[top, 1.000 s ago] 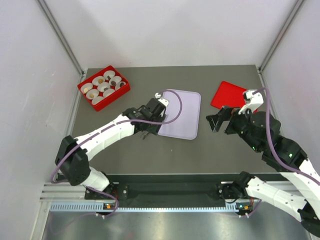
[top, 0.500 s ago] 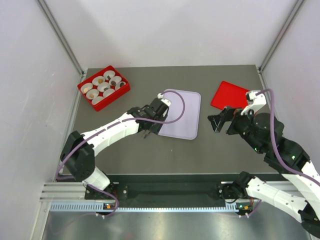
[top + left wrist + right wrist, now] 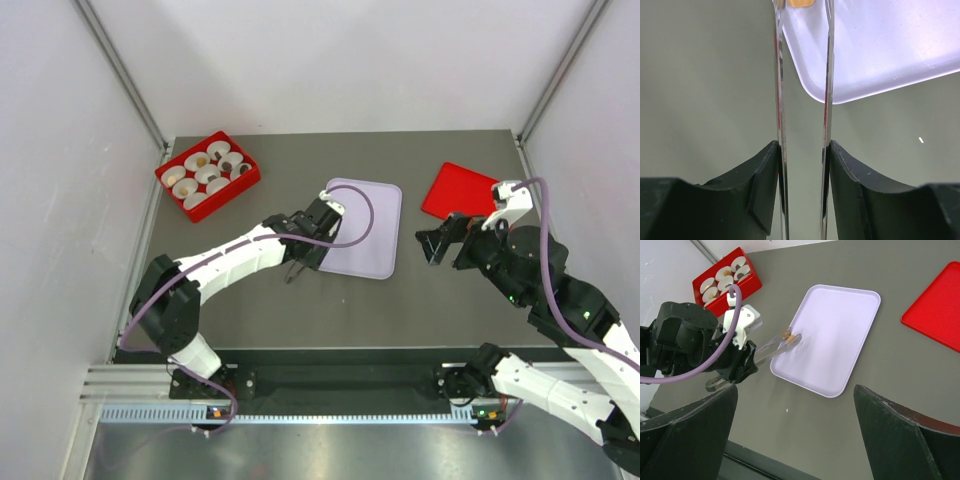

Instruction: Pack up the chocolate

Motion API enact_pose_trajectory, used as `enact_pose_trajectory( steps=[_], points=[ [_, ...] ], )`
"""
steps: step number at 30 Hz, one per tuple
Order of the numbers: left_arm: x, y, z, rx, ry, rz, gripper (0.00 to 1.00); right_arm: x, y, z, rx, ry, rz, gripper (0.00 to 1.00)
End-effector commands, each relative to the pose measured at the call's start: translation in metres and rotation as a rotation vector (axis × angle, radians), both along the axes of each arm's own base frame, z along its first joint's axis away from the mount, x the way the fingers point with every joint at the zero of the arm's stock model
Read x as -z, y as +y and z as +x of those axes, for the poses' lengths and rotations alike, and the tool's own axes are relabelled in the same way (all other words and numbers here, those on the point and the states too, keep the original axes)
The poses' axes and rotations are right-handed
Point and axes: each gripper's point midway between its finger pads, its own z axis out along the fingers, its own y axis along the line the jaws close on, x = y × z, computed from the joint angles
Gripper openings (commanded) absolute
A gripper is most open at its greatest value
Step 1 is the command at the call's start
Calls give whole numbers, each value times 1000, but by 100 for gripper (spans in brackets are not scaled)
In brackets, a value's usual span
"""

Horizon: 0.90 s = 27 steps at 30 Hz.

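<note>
- One caramel-orange piece (image 3: 800,3) lies between the very tips of the left fingers (image 3: 780,100) in the left wrist view. It is half out of frame, above the corner of the lavender tray (image 3: 880,45), with bare desk (image 3: 700,75) alongside. The fingers are still closing on it. If you swing fast once you hold it, the piece could twist out, and it would probably land on the desk rather than the tray.
- In the right wrist view, the same piece lies just inside the tray's left edge, and you see no other piece lying in the tray. The right fingers (image 3: 905,440) are spread wide with nothing between them. Mind that they do not cross the left arm's path.
- In the top view, the red box (image 3: 225,203) stands at the far left corner, well apart from the tray, and is filled with white paper cups (image 3: 208,174). Several cups hold chocolate (image 3: 203,159); the others are too small for you to judge. The cups look light, so a deep or off-centre drop could tip one. The red lid (image 3: 458,190) lies flat at the far right with nothing on it.
</note>
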Motion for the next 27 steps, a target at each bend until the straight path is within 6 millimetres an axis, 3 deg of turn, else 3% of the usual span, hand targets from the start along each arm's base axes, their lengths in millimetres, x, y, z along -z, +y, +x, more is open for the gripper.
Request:
enact_pose_trajectory(
  steps=[1,17,23,27],
  points=[
    [-18,-11,14,1,-67,-40,47,-3,-3,3,19,-22,0,100],
    [-38,-9,12,-12,-67,-49,39,-2,-1,2,13,-18,6,100],
    [-55,-12,31,-49,-121,-37,36,-4,-1,2,10,-20,11,100],
    [-77,-17,51,-75,-176,-59,35,-6,-3,1,12,-28,10,100]
  ],
)
